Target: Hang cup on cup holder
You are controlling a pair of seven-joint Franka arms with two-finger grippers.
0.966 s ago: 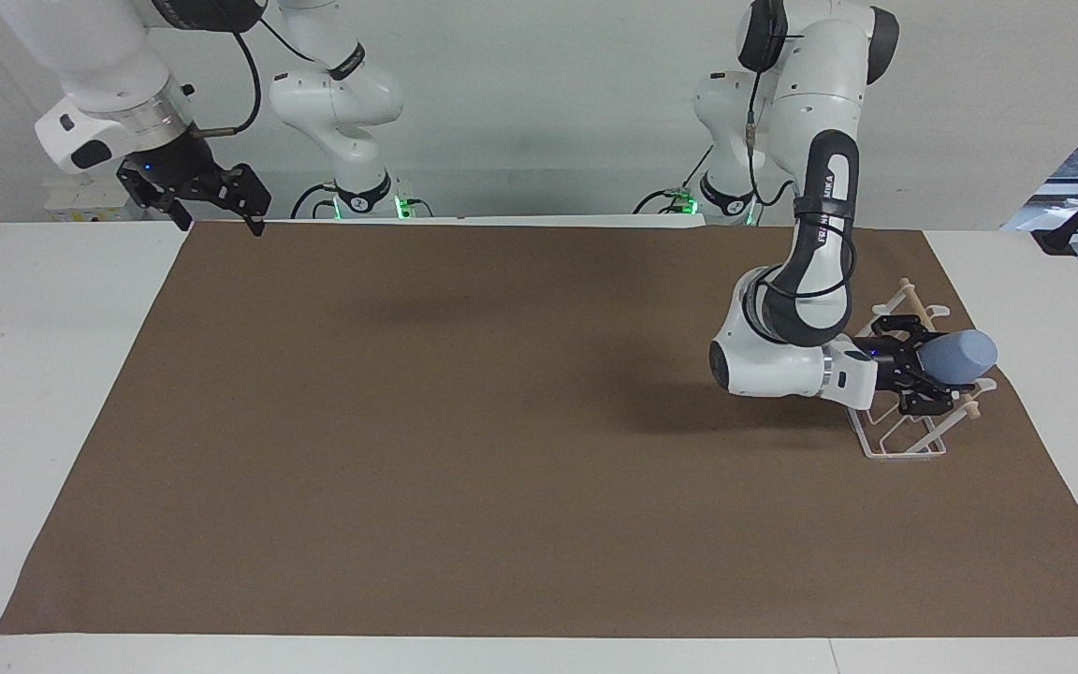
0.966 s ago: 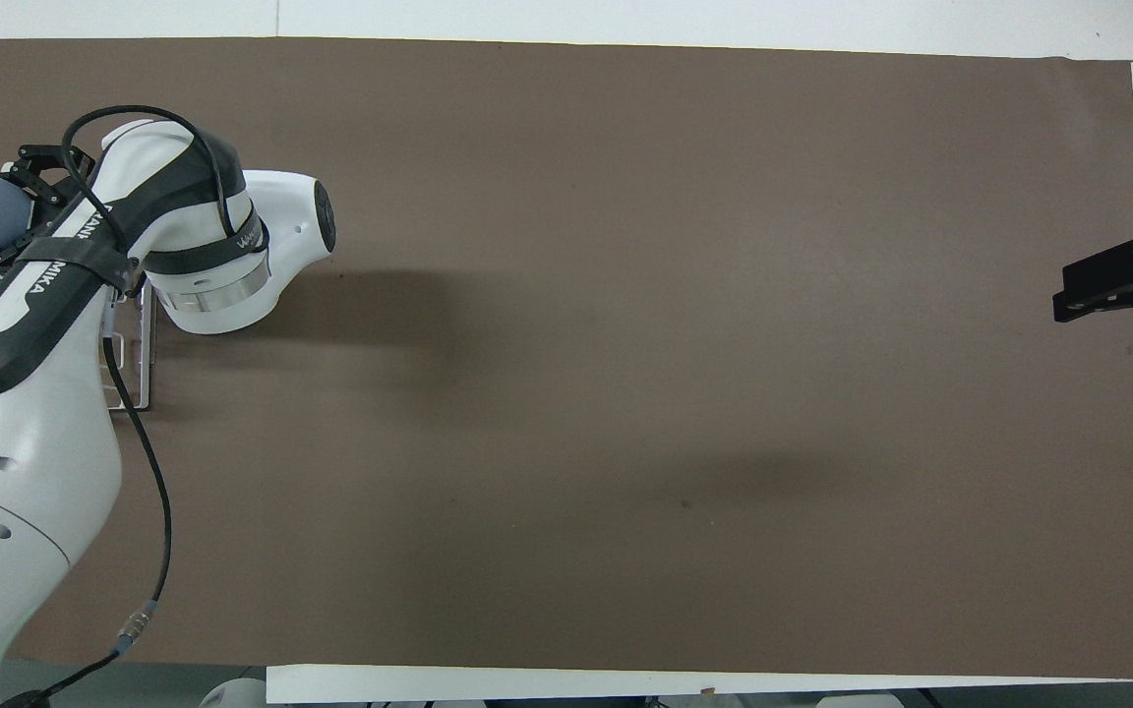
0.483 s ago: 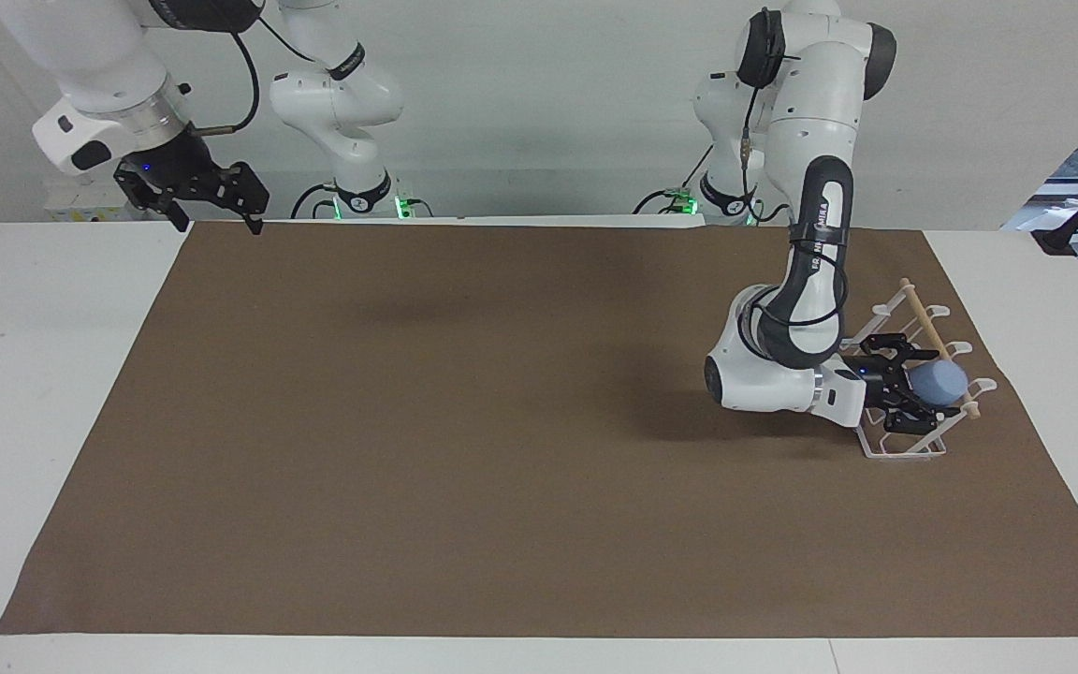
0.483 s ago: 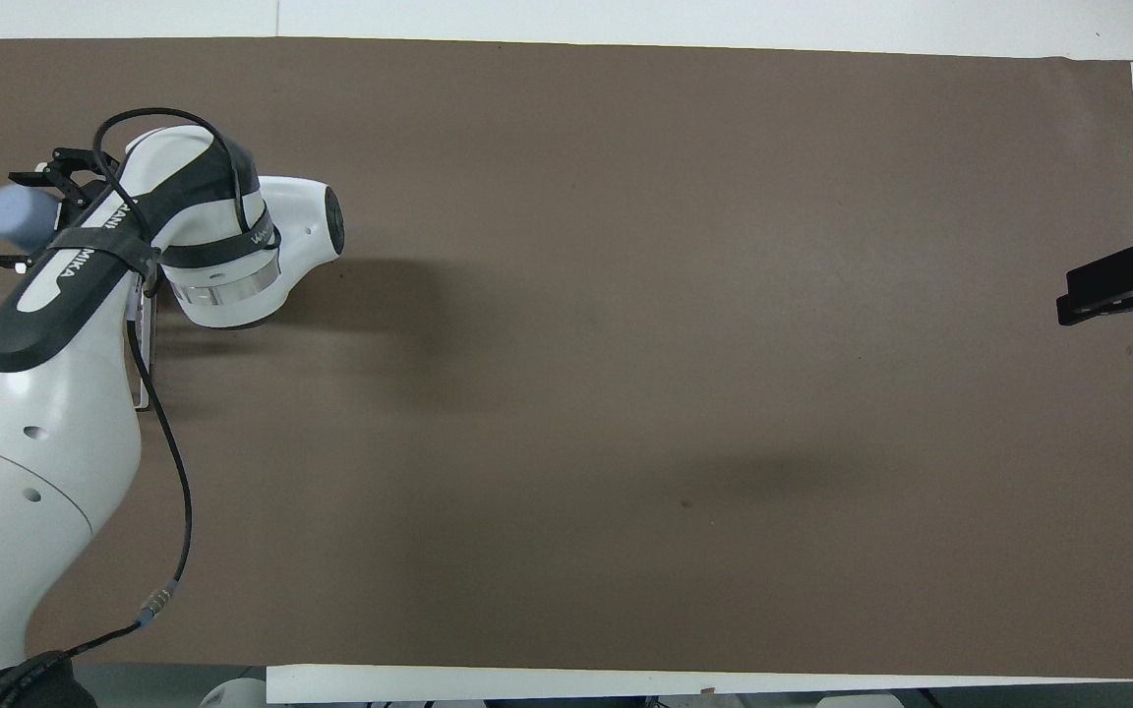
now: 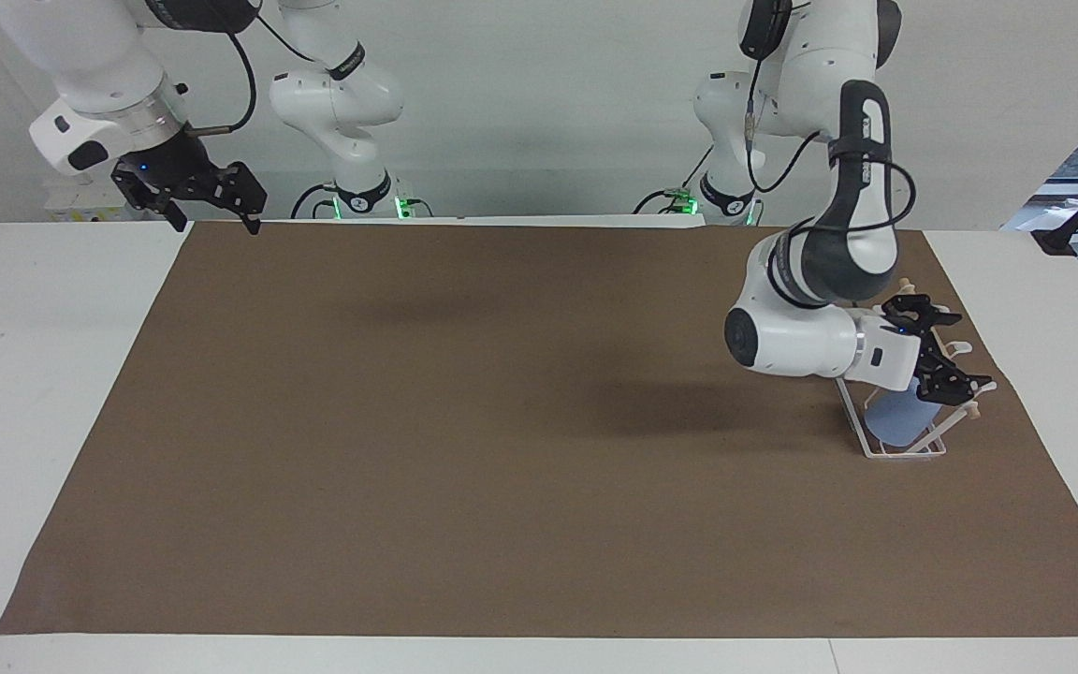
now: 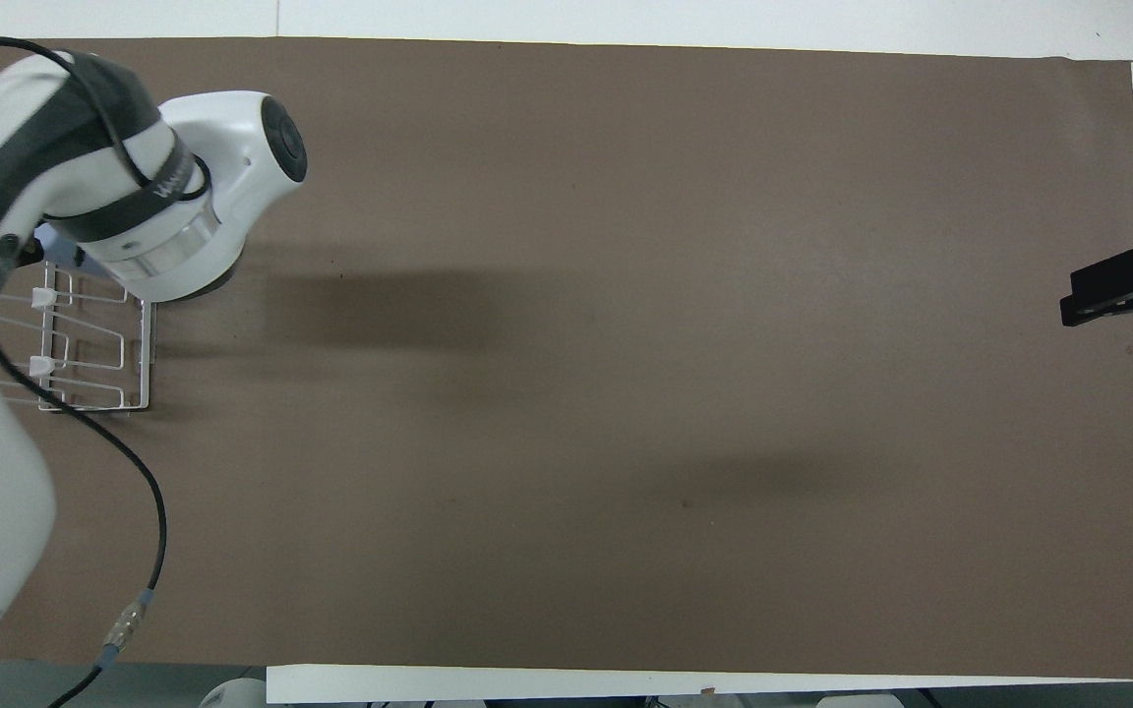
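The light-blue cup [image 5: 898, 419] hangs mouth-down on a slanted prong of the white wire cup holder [image 5: 906, 455], at the rack's end farther from the robots. The holder stands on the brown mat toward the left arm's end of the table. My left gripper [image 5: 953, 352] is open and empty just above the cup and the rack's top, apart from the cup. In the overhead view the left arm hides this gripper and most of the cup [image 6: 59, 253]; the holder [image 6: 99, 366] shows beside it. My right gripper [image 5: 217, 208] waits open and empty over the middle of the mat's right edge.
A brown mat [image 5: 502, 421] covers most of the white table [image 5: 43, 328]. The right gripper [image 6: 1113, 291] shows at the mat's edge in the overhead view. Nothing else stands on the mat.
The left gripper lowered the cup onto the rack, let go of it and rose, its wrist swinging up. The cup now sits on a prong. The right arm barely moved.
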